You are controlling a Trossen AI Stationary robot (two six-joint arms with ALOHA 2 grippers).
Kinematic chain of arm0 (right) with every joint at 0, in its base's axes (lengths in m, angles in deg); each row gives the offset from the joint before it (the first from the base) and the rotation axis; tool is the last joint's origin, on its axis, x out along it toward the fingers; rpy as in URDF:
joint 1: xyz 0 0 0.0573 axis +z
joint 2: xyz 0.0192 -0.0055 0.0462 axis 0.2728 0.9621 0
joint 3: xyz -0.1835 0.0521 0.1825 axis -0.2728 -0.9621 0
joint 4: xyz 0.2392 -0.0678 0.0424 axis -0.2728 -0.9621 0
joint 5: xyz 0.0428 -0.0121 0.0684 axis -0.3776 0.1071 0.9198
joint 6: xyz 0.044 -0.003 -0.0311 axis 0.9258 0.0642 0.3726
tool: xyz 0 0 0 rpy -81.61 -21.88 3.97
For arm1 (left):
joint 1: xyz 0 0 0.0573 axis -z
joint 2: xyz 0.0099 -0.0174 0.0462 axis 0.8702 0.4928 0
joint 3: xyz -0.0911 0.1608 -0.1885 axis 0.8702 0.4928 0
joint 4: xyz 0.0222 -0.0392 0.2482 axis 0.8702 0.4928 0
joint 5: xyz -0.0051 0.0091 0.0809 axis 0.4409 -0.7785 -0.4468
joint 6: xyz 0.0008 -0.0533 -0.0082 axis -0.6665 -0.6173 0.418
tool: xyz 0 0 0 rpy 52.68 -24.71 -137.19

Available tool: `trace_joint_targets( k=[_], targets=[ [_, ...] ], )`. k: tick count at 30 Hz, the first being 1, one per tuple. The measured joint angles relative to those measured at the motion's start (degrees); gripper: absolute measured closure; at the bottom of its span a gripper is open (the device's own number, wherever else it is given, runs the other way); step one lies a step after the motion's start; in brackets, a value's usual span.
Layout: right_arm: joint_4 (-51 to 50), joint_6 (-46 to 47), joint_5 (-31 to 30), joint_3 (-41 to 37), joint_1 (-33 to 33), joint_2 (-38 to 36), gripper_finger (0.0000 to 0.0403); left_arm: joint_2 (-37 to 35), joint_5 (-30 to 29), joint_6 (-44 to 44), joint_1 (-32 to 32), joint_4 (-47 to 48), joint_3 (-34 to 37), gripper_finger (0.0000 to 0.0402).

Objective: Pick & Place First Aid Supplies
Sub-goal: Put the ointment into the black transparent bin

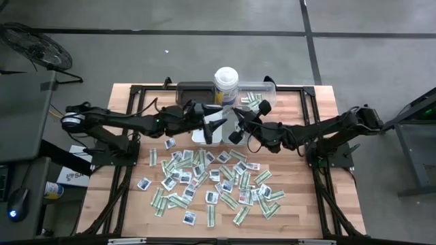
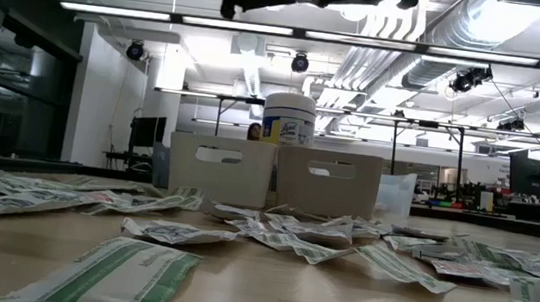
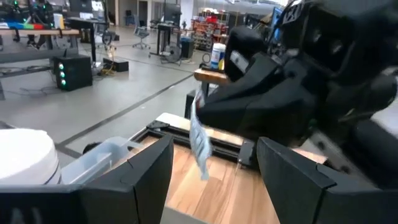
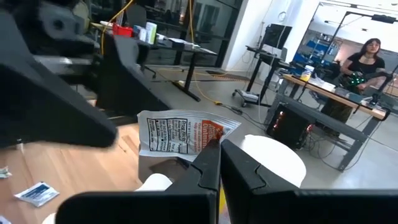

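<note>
A tall white round plastic canister with a lid [image 1: 225,84] stands at the far edge of the light wooden table [image 1: 320,197], beside a dark rectangular tray [image 1: 194,90] and a clear plastic tray [image 1: 262,87]. One white and one grey rectangular bin [image 2: 220,169] sit side by side in front of it. A person [image 4: 367,59] sits at a desk in the room behind

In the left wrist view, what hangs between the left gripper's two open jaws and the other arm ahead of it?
A white packet, pinched edge-on by the right gripper. The left gripper is open in front of it, not touching. The right wrist view shows the same packet, printed in black and orange.
</note>
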Motion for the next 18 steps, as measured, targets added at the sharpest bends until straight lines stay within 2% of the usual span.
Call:
trace_joint_targets(
  k=[9, 18],
  targets=[
    [-0.5, -0.2, 1.0, 0.0, 1.4, 0.0, 0.0403, 2.4, -1.4, -0.6, 0.0, 0.0, -1.8, 0.0202],
    [-1.4, -0.2, 0.9, 0.0, 1.5, 0.0, 0.0403, 2.4, -1.2, -1.7, 0.1, 0.6, -1.8, 0.0312]
  ],
)
